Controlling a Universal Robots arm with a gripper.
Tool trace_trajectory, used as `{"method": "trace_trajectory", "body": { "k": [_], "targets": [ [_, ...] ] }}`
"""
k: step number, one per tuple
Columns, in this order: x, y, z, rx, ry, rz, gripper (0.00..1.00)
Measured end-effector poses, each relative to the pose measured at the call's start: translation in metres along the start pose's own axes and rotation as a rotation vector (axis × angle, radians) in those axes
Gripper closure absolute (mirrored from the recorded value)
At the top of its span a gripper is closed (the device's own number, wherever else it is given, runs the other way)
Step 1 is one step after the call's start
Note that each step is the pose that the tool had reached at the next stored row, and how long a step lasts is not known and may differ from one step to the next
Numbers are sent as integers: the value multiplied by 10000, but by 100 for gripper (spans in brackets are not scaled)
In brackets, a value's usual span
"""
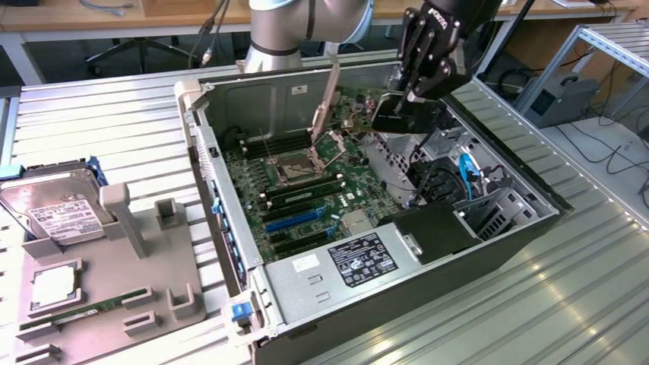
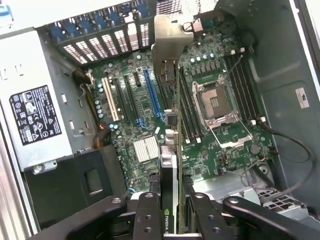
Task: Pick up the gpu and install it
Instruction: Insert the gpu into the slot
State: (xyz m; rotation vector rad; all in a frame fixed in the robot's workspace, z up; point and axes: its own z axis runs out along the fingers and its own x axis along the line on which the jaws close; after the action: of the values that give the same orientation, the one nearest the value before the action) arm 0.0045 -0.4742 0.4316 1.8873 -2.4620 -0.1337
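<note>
Clamping the claw (image 2: pixel 172 207) tight on the gpu (image 2: pixel 168 170), pinching it edge-on between both fingers (image 2: pixel 147 215), silver bracket (image 2: pixel 172 45) pointing away from the wrist. Holding it up over the open computer case (image 1: pixel 512 243), hanging above the motherboard (image 1: pixel 304 194) and not sitting in any slot yet. Peeking inside the case: spotting an open CPU socket (image 2: pixel 216 102), a blue expansion slot (image 2: pixel 151 92), a power supply (image 1: pixel 345 265) with a black label filling the end nearest the exterior camera, and a blue cable (image 1: pixel 466 173) running down by the drive bays. Resting the whole case on a slatted metal table (image 1: pixel 102 129). Moving out to the exterior view's left: finding a grey tray (image 1: pixel 152 281) lying just beside the case, holding a hard drive (image 1: pixel 56 209) with a white label and a green memory stick (image 1: pixel 76 310) in separate pockets.
</note>
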Motion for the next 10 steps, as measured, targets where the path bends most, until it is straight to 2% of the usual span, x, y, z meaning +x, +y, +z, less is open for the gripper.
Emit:
{"method": "trace_trajectory", "body": {
  "k": [5,8,10],
  "targets": [
    [-6,1,12,13,68,-867,73],
    [-7,1,18,-11,160,-1888,73],
    [-9,1,19,-21,200,-2308,73]
  ]
}}
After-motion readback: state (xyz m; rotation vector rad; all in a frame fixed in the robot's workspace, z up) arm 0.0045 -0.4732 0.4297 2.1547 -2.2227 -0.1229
